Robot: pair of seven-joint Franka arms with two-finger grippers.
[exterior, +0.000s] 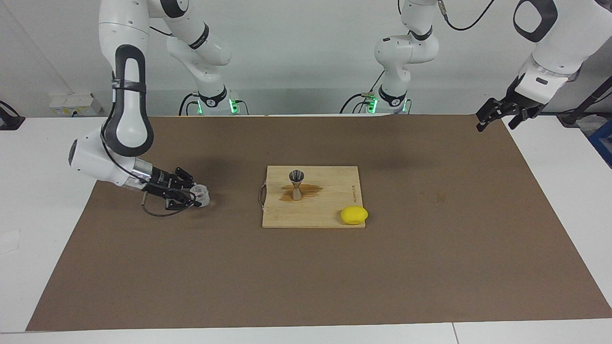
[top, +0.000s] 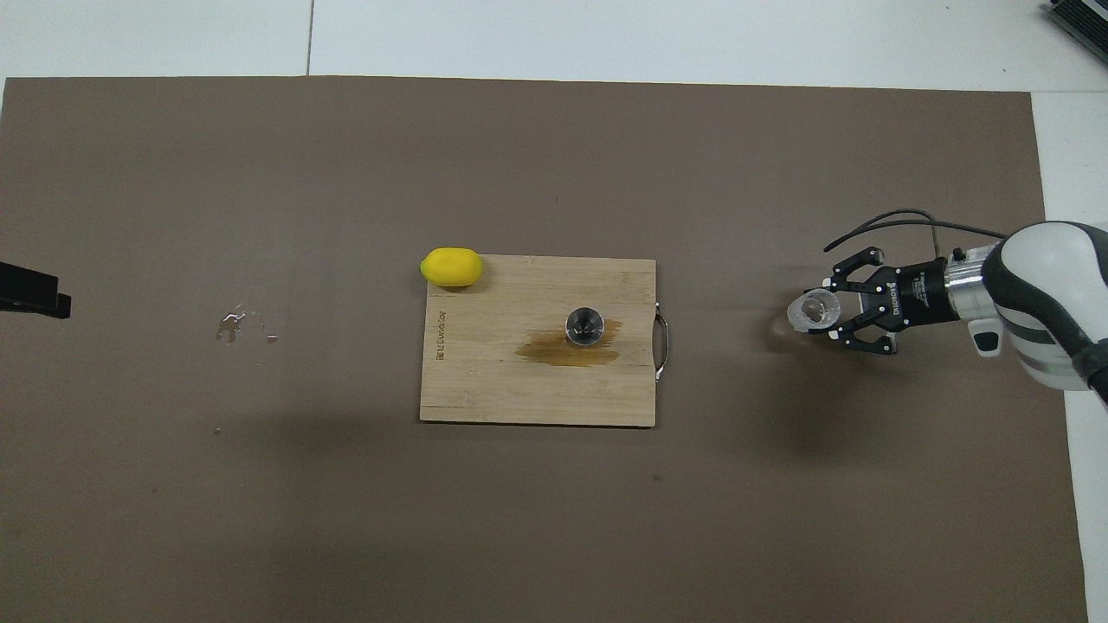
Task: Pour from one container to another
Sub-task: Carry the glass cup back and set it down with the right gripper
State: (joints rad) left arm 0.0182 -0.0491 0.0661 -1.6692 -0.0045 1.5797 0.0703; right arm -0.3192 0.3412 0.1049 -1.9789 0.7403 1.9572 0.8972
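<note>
On the board the jigger stands upright in a brown spill, lemon at its corner; toward the right arm's end the right gripper is clamped on the glass low over the mat; left gripper waits raised, fingers apart.

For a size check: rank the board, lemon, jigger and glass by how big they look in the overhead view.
1. Board, by far the largest.
2. Lemon.
3. Glass, though partly hidden by the right gripper.
4. Jigger, which shows only its round top.
</note>
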